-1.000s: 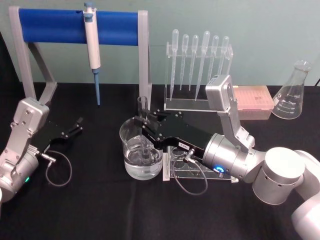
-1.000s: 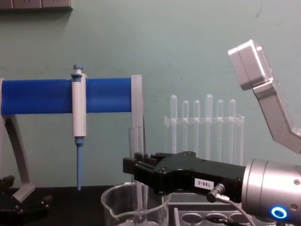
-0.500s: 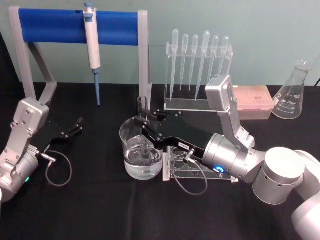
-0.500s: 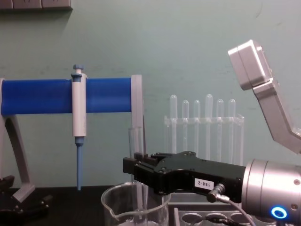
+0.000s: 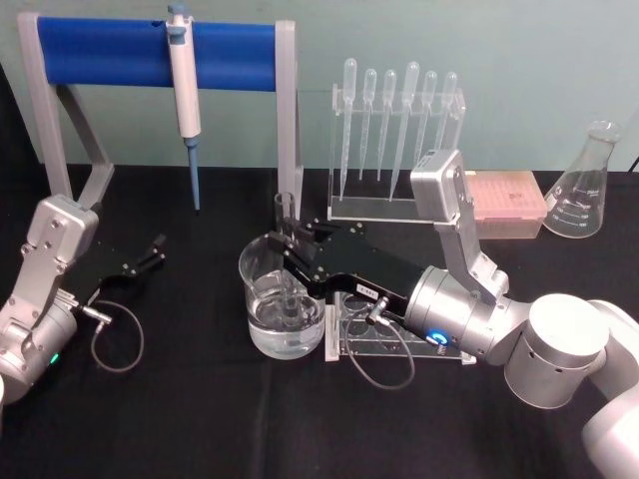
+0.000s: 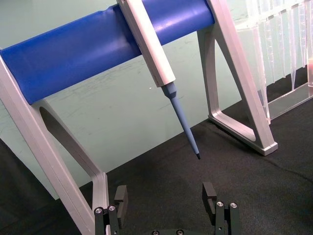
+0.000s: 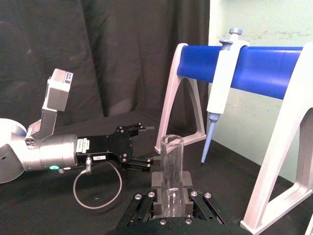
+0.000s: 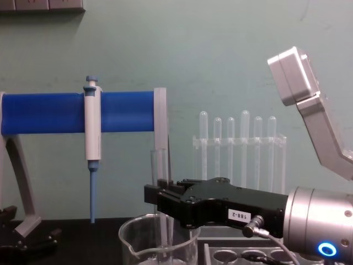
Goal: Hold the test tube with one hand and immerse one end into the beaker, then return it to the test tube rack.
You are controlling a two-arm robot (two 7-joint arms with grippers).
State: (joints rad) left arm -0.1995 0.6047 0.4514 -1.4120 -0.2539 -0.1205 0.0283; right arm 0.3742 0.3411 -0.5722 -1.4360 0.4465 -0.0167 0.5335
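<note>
The test tube [image 5: 286, 215] stands upright in my right gripper [image 5: 291, 251], which is shut on its middle. Its lower end dips into the water inside the beaker [image 5: 254, 299], left of the table's centre. From the chest, the test tube [image 8: 159, 165] rises above the black right gripper [image 8: 160, 201] and runs down into the beaker [image 8: 129, 237]. The right wrist view has the test tube [image 7: 172, 164] clamped between the fingers [image 7: 157, 180]. My left gripper [image 5: 155, 249] rests open near the left edge; its fingers [image 6: 121, 195] stand wide apart with nothing between them.
A blue-barred stand [image 5: 120, 52] at the back left carries a white-and-blue pipette [image 5: 185, 90]. A clear rack of droppers [image 5: 394, 140] stands behind the beaker. A pink tip box [image 5: 509, 205] and a conical flask [image 5: 584, 185] sit back right. A clear holed rack [image 5: 349, 334] lies under my right wrist.
</note>
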